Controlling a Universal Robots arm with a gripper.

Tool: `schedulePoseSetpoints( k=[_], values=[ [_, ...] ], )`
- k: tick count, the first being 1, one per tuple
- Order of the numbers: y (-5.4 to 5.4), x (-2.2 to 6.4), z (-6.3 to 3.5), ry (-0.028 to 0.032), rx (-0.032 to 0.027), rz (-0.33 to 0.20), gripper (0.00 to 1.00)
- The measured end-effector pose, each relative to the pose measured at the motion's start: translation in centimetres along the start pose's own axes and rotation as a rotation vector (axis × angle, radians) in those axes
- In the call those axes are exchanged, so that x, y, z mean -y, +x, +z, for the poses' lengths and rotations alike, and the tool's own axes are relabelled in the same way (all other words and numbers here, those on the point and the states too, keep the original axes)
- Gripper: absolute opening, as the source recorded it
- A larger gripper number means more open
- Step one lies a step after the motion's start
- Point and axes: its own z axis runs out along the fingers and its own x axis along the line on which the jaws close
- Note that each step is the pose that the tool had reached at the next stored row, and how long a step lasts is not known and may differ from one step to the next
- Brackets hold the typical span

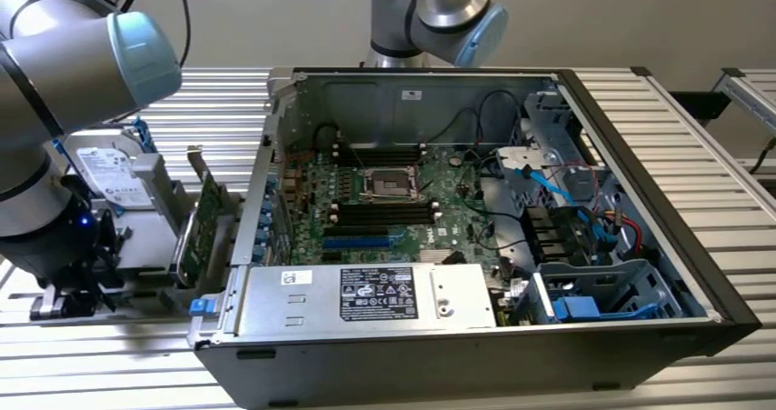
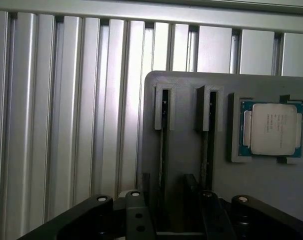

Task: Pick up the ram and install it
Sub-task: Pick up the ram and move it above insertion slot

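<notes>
In the wrist view, the ram (image 2: 163, 145) stands on edge in a slot of a grey holder (image 2: 186, 100), showing as a thin dark strip. A second thin stick (image 2: 210, 150) stands in the neighbouring slot. My gripper (image 2: 169, 197) is low over the holder with its fingers apart. One dark fingertip (image 2: 146, 187) is on one side of the ram and the other on the far side, with a small gap to the ram on each side. In the exterior view the gripper (image 1: 75, 287) hangs at the exterior view's left, beside the open computer case (image 1: 631, 146).
A processor chip (image 2: 271, 129) lies in a recess of the holder beside the sticks. In the exterior view a hard drive (image 1: 109, 169) and a green expansion card (image 1: 209, 212) stand between my arm and the case. The motherboard (image 1: 388, 205) has black and blue slots. The ribbed metal table (image 1: 679, 92) surrounds everything.
</notes>
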Motion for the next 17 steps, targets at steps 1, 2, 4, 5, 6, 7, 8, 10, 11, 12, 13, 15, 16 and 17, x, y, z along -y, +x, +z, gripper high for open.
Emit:
schedulePoseSetpoints(
  k=[1,2,4,5,6,7,8,10,11,12,13,15,16,17],
  values=[
    [0.00,0.01,0.01,-0.0001,0.0000,0.001,0.33],
    [0.00,0.02,0.01,-0.0003,0.0000,0.002,0.27],
    [0.01,0.04,0.02,-0.0007,0.0000,0.004,0.21],
    [0.01,0.05,0.03,-0.0009,0.0002,0.005,0.21],
    [0.01,0.05,0.03,-0.0012,0.0002,0.006,0.16],
    [0.01,0.06,0.04,-0.0013,0.0003,0.007,0.14],
    [0.01,0.06,0.04,-0.0015,0.0003,0.007,0.14],
    [0.01,0.06,0.04,-0.0016,0.0004,0.007,0.14],
    [0.01,0.06,0.04,-0.0016,0.0004,0.007,0.14],
    [0.01,0.06,0.04,-0.0016,0.0004,0.007,0.14],
    [0.01,0.06,0.04,-0.0016,0.0004,0.007,0.14],
    [0.01,0.06,0.04,-0.0016,0.0003,0.007,0.14],
    [0.01,0.06,0.04,-0.0016,0.0003,0.007,0.14],
    [0.01,0.06,0.04,-0.0016,0.0002,0.007,0.14]
  ],
)
